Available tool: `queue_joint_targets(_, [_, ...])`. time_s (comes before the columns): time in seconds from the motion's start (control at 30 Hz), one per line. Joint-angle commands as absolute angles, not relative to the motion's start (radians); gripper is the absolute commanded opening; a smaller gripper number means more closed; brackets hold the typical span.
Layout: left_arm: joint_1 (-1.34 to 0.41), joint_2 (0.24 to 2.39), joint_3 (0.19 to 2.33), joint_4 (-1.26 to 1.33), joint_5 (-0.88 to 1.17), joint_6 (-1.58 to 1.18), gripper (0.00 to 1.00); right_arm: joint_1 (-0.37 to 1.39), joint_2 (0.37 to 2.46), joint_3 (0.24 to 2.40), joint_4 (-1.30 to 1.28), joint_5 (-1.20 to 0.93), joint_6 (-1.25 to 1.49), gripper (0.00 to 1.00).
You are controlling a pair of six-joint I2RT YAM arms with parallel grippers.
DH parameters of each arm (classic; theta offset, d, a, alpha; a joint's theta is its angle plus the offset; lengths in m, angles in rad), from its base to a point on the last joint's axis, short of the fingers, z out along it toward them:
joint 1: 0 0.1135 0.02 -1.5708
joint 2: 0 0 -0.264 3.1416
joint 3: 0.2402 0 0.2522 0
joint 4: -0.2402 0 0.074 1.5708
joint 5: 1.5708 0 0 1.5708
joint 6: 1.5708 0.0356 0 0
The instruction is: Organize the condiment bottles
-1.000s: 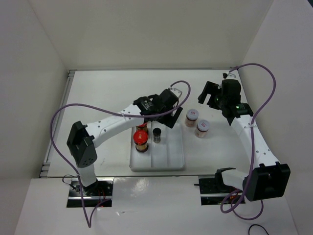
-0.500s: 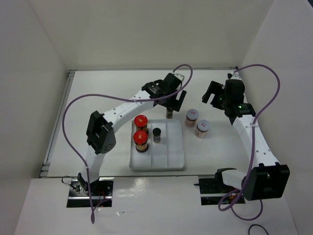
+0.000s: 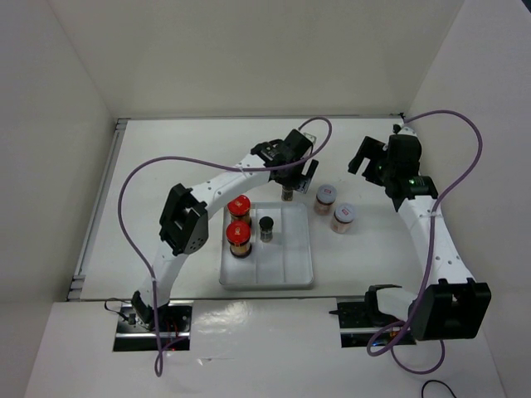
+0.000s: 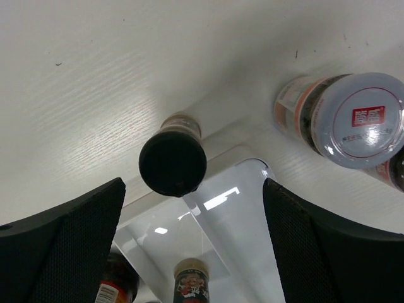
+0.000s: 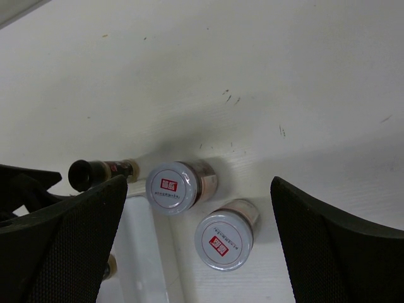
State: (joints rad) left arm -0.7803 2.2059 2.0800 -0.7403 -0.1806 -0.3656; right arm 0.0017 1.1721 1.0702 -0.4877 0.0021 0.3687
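Looking down on a white table [image 3: 166, 166]: a tray [image 3: 290, 269] at centre holds two red jars [image 3: 239, 205] [image 3: 238, 235] in its left section and one dark jar [image 3: 266, 228] in the middle section. A second dark jar [image 3: 287, 193] stands just outside the tray's upper edge, beneath the left gripper [image 4: 192, 189], whose fingers are spread wide and hold nothing. Two pink jars [image 3: 326, 197] [image 3: 343, 217] stand right of the tray. The right gripper [image 5: 197, 189] hovers at upper right, also spread and empty. About half looks sorted; three jars seem left.
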Motion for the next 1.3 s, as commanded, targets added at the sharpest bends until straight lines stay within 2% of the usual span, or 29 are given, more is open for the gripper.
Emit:
queue_joint_targets(0.0, [-0.762,2.23,2.111,-0.738,-0.178,-0.356,0.95,-0.017,1.131,1.086,-0.489,-0.006,0.357,0.99])
queue_joint_targets(0.3, [-0.753,2.281,2.12,-0.709,-0.155,-0.376,0.91,-0.017,1.131,1.086,-0.489,-0.015,0.348,0.99])
queue_joint_targets(0.5, [-0.753,2.304,2.164,-0.709,-0.133,-0.376,0.85,-0.017,1.131,1.086,-0.489,-0.025,0.348,0.99])
queue_joint_targets(0.57, [-0.744,2.313,2.164,-0.709,-0.123,-0.376,0.82,-0.017,1.131,1.086,-0.489,-0.025,0.348,0.99])
queue_joint_targets(0.7, [-0.744,2.324,2.183,-0.721,-0.123,-0.367,0.69,-0.017,1.14,1.086,-0.489,-0.025,0.348,0.99])
queue_joint_targets(0.73, [-0.744,2.324,2.183,-0.732,-0.123,-0.367,0.62,-0.017,1.14,1.086,-0.489,-0.025,0.348,0.99])
queue_joint_targets(1.0, [-0.735,2.284,2.145,-0.741,-0.133,-0.367,0.45,-0.017,1.14,1.086,-0.489,-0.025,0.348,0.99])
queue_joint_targets(1.27, [-0.735,2.171,2.145,-0.772,-0.187,-0.347,0.42,-0.017,1.14,1.086,-0.48,-0.025,0.348,0.99])
